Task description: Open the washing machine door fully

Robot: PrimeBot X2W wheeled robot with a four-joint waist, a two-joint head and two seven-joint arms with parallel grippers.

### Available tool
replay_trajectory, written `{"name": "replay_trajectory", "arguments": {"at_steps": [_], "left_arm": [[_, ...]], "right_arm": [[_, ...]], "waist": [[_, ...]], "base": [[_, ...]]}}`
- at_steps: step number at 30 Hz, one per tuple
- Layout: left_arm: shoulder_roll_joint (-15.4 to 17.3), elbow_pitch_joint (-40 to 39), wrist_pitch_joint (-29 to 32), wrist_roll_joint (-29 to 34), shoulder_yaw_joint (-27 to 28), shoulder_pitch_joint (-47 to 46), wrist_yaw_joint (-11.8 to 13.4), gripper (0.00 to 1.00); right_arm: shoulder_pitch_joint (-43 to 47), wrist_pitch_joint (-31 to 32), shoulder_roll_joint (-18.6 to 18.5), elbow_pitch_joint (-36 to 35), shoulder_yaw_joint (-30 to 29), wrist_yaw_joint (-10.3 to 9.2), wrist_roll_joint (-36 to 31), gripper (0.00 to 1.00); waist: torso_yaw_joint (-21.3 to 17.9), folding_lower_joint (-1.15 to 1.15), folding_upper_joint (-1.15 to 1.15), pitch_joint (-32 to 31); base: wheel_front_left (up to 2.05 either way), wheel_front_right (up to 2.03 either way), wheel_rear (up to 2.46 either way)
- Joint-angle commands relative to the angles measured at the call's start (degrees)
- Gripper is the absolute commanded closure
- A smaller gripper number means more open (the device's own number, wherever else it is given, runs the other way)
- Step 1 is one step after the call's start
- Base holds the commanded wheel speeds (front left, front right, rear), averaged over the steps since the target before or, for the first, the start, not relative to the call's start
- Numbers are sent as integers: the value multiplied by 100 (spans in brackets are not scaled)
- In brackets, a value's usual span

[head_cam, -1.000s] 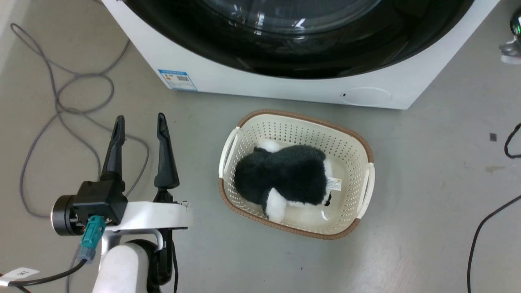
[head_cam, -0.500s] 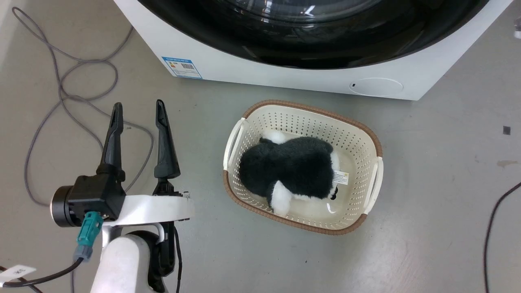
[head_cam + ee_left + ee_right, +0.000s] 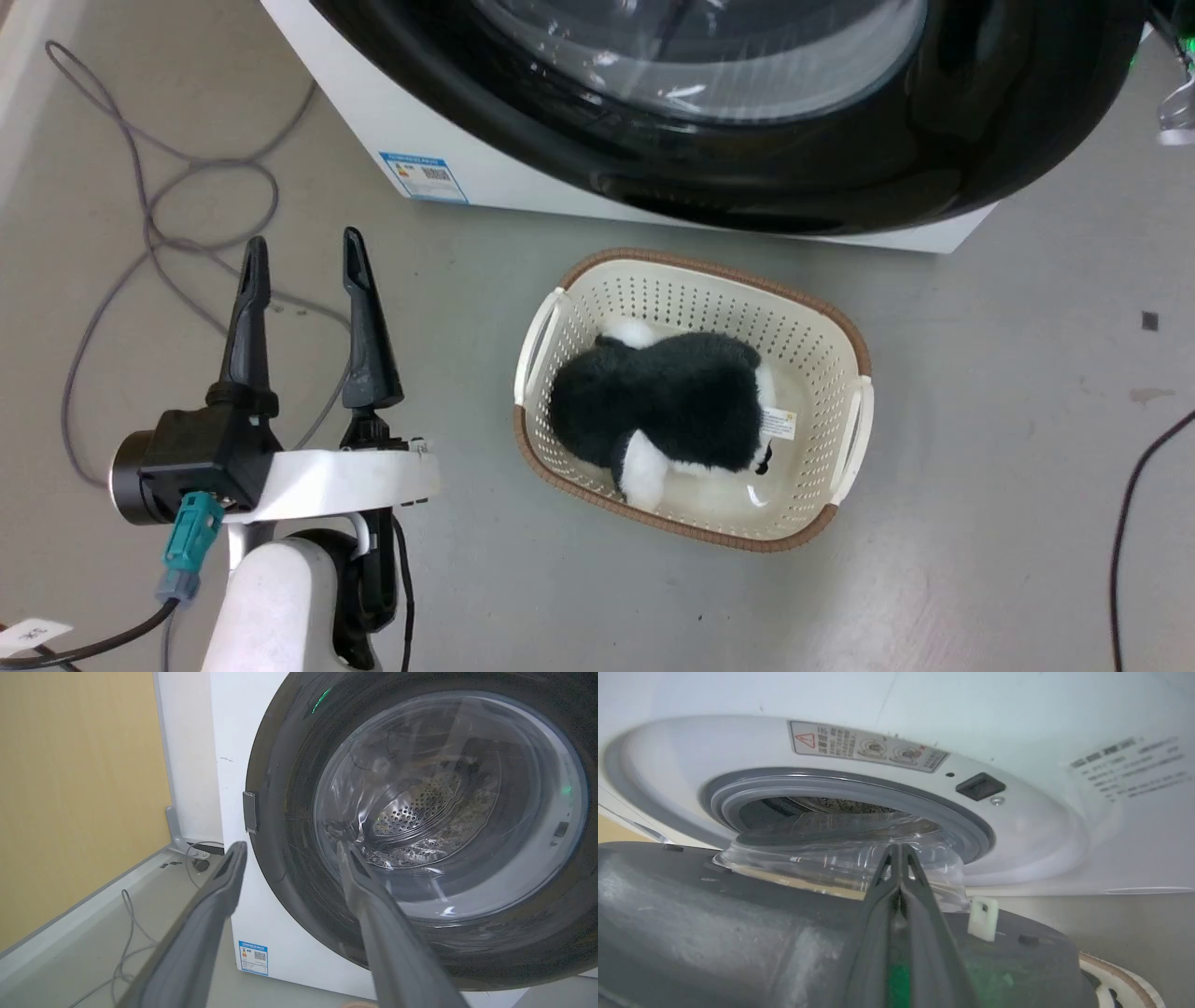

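**Door ajar: carry it round the hinge**

Head view: the washing machine door (image 3: 747, 177) stands part-open from the washing machine (image 3: 495, 177). Its black rim hangs out near the far side of the basket (image 3: 709, 299) that holds the plush toy (image 3: 672, 401). Your left gripper (image 3: 301, 241) hovers with its fingers spread and empty, well apart from the door.

Left wrist view: the hinge (image 3: 250, 811) sits on the door edge nearest this arm. The free edge should therefore sweep an arc around it, so follow that arc rather than pulling straight out.

Right wrist view: your right gripper (image 3: 899, 851) is pinched closed with nothing visible between its fingers. It reaches across the door's grey inner face toward the gasket (image 3: 859, 786); I can't tell whether it touches the door. The white latch hook (image 3: 983, 911) is just beside it, so stay off it. Push on the rim, not the glass.
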Motion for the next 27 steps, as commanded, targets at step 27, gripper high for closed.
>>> {"name": "replay_trajectory", "arguments": {"at_steps": [27], "left_arm": [[4,506,-129,163,188,921,-93,0]], "right_arm": [[2709,1049,187,-2045,470,7,1042,100]], "waist": [[-464,0,0,-1362]], "base": [[0,0,0]]}}
